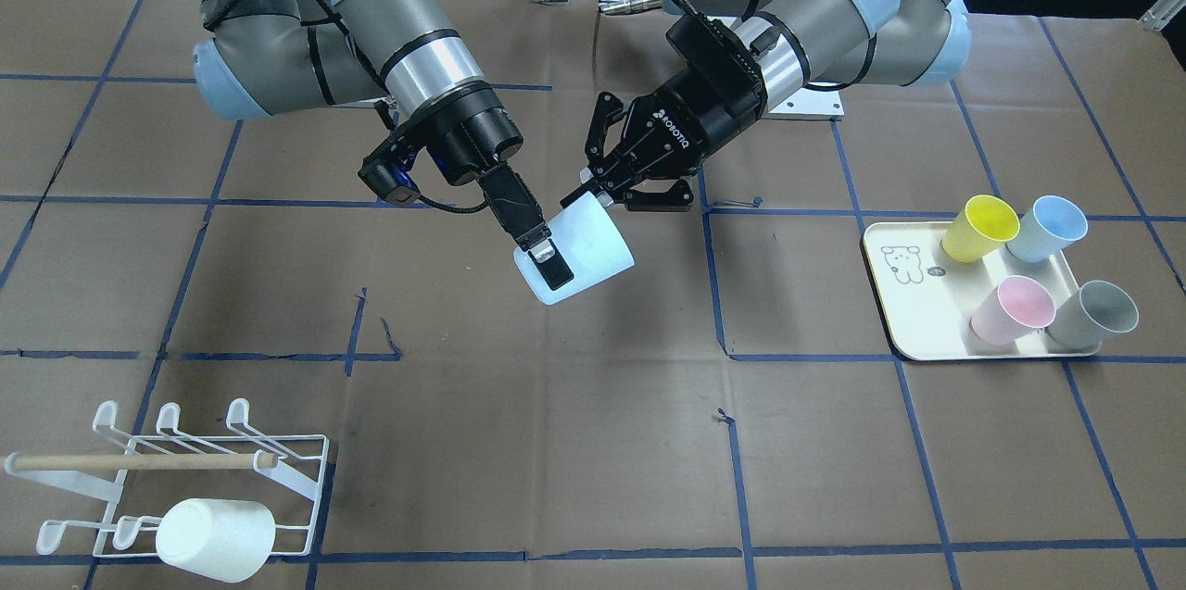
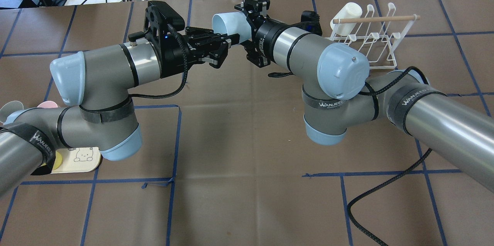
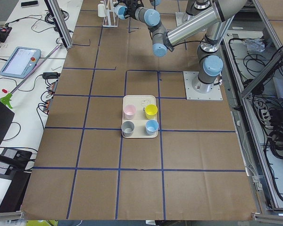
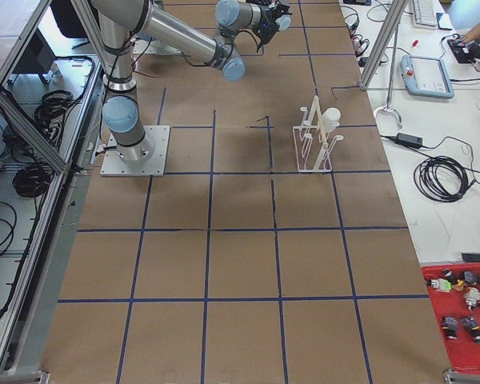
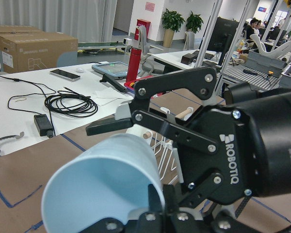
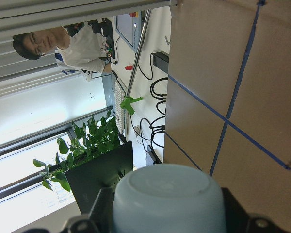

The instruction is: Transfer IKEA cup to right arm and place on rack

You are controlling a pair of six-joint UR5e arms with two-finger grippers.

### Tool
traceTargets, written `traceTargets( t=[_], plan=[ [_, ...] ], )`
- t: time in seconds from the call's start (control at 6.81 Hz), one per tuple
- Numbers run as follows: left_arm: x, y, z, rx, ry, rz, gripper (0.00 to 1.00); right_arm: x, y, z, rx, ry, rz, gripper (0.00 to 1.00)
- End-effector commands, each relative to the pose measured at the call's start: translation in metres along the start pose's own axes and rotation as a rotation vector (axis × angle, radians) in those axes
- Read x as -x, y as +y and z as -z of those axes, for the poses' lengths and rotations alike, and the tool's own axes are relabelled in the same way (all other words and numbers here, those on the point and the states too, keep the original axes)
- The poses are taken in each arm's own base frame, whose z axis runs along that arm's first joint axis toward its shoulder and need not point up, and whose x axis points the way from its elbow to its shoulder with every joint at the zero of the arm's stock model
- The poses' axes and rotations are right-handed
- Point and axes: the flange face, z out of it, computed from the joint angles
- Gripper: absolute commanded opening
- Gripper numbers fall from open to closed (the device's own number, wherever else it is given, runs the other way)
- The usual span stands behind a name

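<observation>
A pale-blue IKEA cup (image 1: 593,247) hangs tilted in the air over the middle of the table. My left gripper is shut on the cup's wall. My right gripper is open right beside the cup's other end, its fingers spread. From overhead, the cup (image 2: 229,26) sits between the left gripper (image 2: 222,51) and the right gripper (image 2: 237,31). The left wrist view looks into the cup's mouth (image 5: 102,184). The right wrist view shows its closed base (image 6: 167,204). The white wire rack (image 1: 185,470) with its wooden dowel stands at the table's corner on the right arm's side.
A white cup (image 1: 215,539) lies on the rack's lower prongs. A cream tray (image 1: 913,312) on the left arm's side holds several coloured cups, among them yellow (image 1: 980,227) and grey (image 1: 1093,312). Blue tape lines cross the brown table.
</observation>
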Motion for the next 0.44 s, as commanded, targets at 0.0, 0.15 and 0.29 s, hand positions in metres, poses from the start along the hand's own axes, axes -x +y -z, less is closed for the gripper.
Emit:
traceTargets(
  t=[0.0,0.15,0.29],
  plan=[
    [0.0006,-0.0026,0.0002,-0.003,-0.003,0.003,0.07,0.0018,0.0005,0.0006,0.002,-0.005,0.005,0.51],
    [0.0014,-0.0053,0.0006,-0.006,-0.008,-0.003,0.16,0.0017,0.0007,0.0006,0.003,-0.005,0.005,0.47],
    [0.0028,-0.0060,0.0012,-0.006,-0.018,-0.005,0.42,0.0015,0.0015,0.0006,0.005,-0.004,0.005,0.44]
  ],
)
